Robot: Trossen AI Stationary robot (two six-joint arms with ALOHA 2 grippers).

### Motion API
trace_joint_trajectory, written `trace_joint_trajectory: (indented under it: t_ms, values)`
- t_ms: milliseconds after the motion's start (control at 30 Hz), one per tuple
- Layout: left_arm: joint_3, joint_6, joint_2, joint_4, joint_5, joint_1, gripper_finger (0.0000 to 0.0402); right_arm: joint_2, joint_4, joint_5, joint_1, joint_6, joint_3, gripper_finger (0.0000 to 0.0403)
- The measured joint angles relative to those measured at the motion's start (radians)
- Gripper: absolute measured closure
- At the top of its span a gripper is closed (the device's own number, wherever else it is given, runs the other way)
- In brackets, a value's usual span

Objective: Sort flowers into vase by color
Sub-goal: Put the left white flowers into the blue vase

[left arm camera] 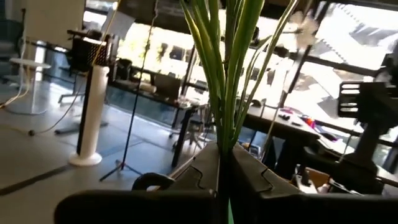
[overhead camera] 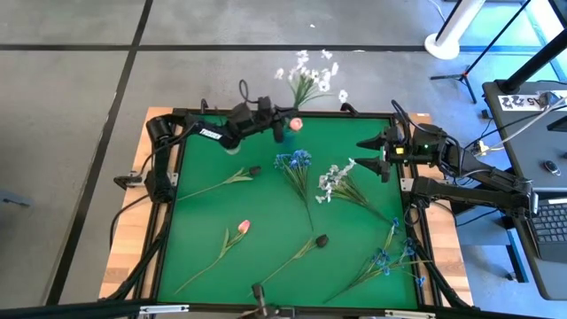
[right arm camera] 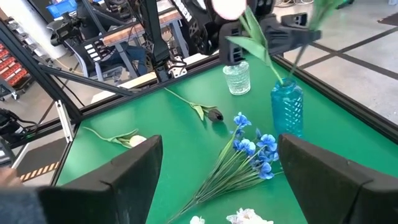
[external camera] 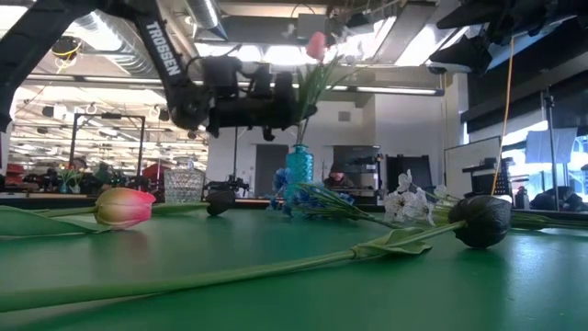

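A green counter (overhead camera: 266, 213) seen from above, with two dark robot arms reaching over it and artificial flowers scattered across it. The landmark is a blue vase (external camera: 299, 167) standing near the counter's far edge; a clear glass vase (right arm camera: 237, 78) stands just beside it. The left tool (left arm camera: 225, 163) hovers above the blue vase, its fingers closed on a bunch of green stems (left arm camera: 227, 68); a pink tulip (external camera: 316, 44) and a spray of white blossoms (overhead camera: 310, 75) rise above the grip, the white spray leaning out beyond the counter's far edge. The stem ends appear to sit in or just over the blue vase's mouth, though which is hard to tell. The right tool (right arm camera: 217, 168) waits open and empty, well apart from the vase toward the counter's right edge. Flowers not yet sorted lie flat on the counter: a blue cluster (overhead camera: 293, 160) near the vase, a second white spray (overhead camera: 335, 178) beside that, a dark tulip bud (overhead camera: 253, 170), another dark bud (overhead camera: 321, 240), a second pink tulip (overhead camera: 243, 228), and more blue flowers (overhead camera: 390, 257) farthest from the vase. The step in hand looks like placing the held stems into a vase. The next move likely calls for lowering them straight into the mouth before the fingers let go, so the tall stems do not tip the vase.
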Motion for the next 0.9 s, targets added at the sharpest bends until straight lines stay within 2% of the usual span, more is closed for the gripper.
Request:
trace_joint_trajectory:
  t_ms: [100,333,700,900]
  values:
    - [-0.041,0.000,0.000,0.056,0.027,0.006,0.0395,0.000,0.004,0.016,0.000,0.000,0.000,0.0086]
    - [-0.074,0.008,0.000,0.055,0.030,0.005,0.0394,0.000,0.027,0.025,0.000,0.000,0.000,0.0086]
    - [-0.076,0.008,-0.001,-0.091,0.034,0.004,0.0314,0.000,0.046,0.025,0.000,-0.001,0.000,0.0086]
    - [-0.076,0.027,-0.001,-0.105,0.051,-0.006,0.0271,0.000,0.044,0.024,0.000,-0.001,0.000,0.0086]
